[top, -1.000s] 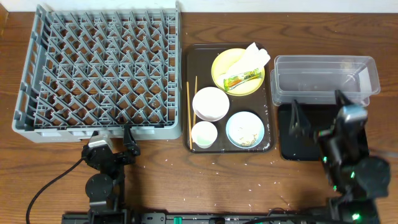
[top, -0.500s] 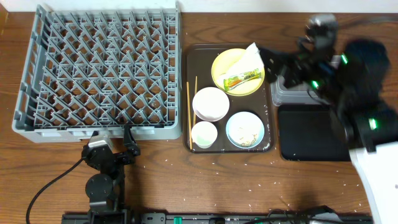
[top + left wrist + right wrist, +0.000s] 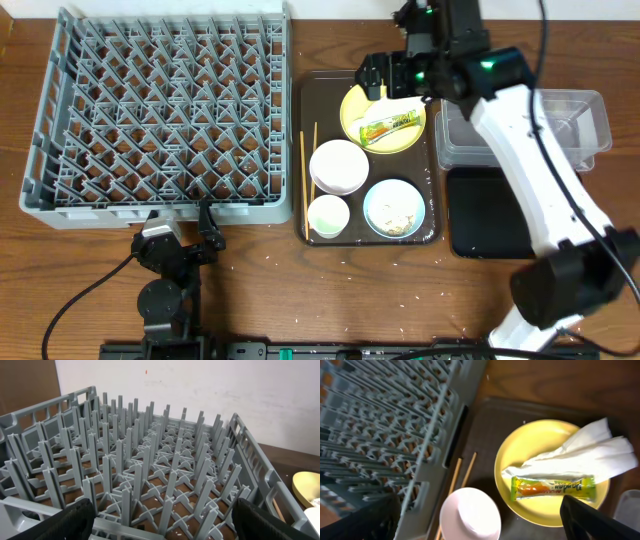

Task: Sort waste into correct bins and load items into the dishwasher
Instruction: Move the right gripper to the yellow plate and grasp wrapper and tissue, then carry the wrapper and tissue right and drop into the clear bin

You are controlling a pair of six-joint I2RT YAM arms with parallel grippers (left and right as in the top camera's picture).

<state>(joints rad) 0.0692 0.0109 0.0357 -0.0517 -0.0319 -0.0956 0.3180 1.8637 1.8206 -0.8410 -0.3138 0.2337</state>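
The yellow plate on the brown serving tray carries the green-and-yellow wrapper and the white napkin. In front of it stand a white bowl, a small white cup and a light blue bowl with rice scraps. Two chopsticks lie along the tray's left side. My right gripper hangs open above the plate's far edge, holding nothing. My left gripper rests open just in front of the grey dishwasher rack.
The clear tub stands right of the serving tray, with the black tray in front of it. My right arm stretches over both. Loose rice grains dot the table's front edge. A wall rises behind the rack.
My right arm has swung from the near right, above the black tray, up and left to above the yellow plate. The left arm has not moved.
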